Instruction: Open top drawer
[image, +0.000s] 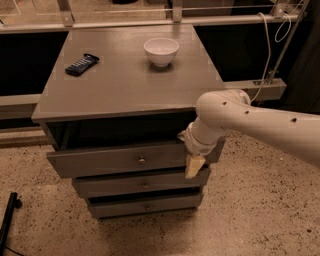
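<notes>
Gripper (194, 165) hangs at arm-side end of top drawer (110, 160) front, grip state can't tell; drawer sits just under cabinet top (125, 85), partly out, long axis crosswise, knob (141, 161) well off toward centre, approx same ht.

Gripper (194, 166) hangs below bent wrist (202, 137), pointing down (arm (260, 122) enters from right).

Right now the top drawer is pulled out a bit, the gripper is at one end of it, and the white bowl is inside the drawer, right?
Not quite. The white bowl is not inside the drawer; it sits on the cabinet top, as the camera view shows. The top drawer is indeed pulled out a bit, with the gripper at its end.
</notes>
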